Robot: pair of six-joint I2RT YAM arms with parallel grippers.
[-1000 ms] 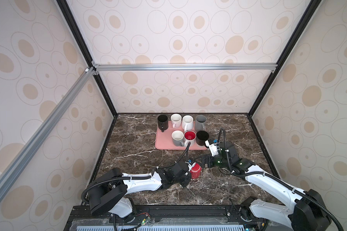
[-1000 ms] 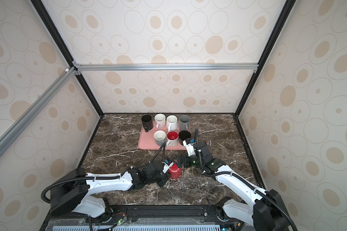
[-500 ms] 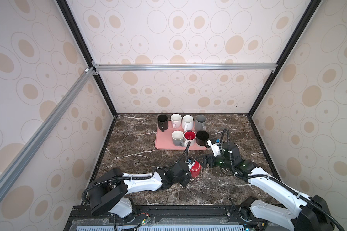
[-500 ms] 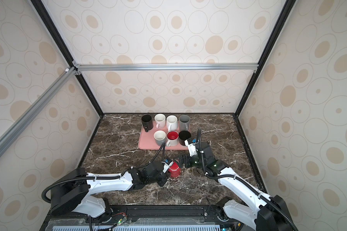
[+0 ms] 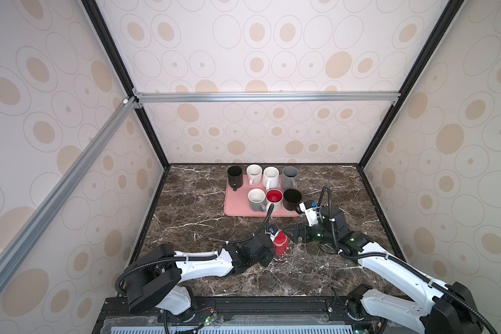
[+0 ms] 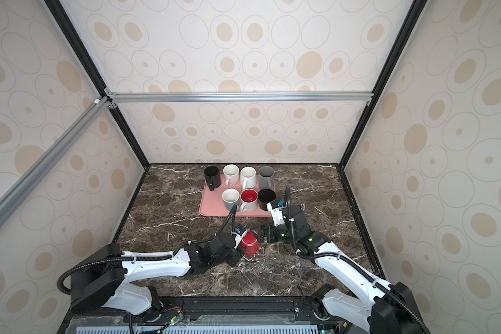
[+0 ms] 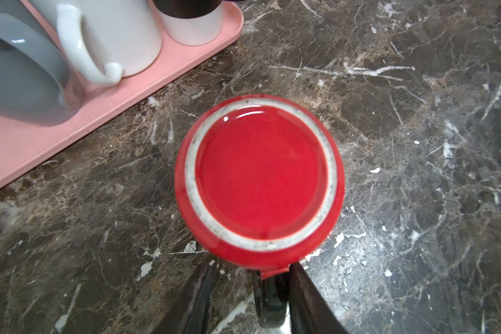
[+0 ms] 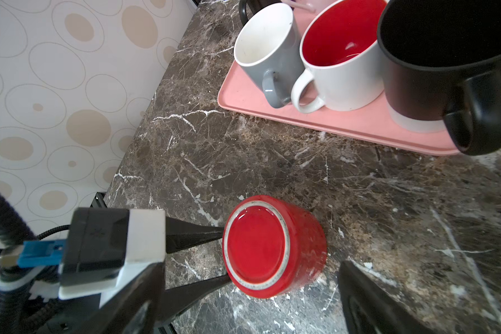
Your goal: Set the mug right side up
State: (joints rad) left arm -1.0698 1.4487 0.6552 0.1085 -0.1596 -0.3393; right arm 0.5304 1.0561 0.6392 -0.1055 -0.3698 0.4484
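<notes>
Red mug sits upside down on the table near the tray; left gripper loosely straddles its handle, seemingly unclamped; right gripper gapes beside it; lifting now risks slipping

Inverted red mug near tray
</notes>
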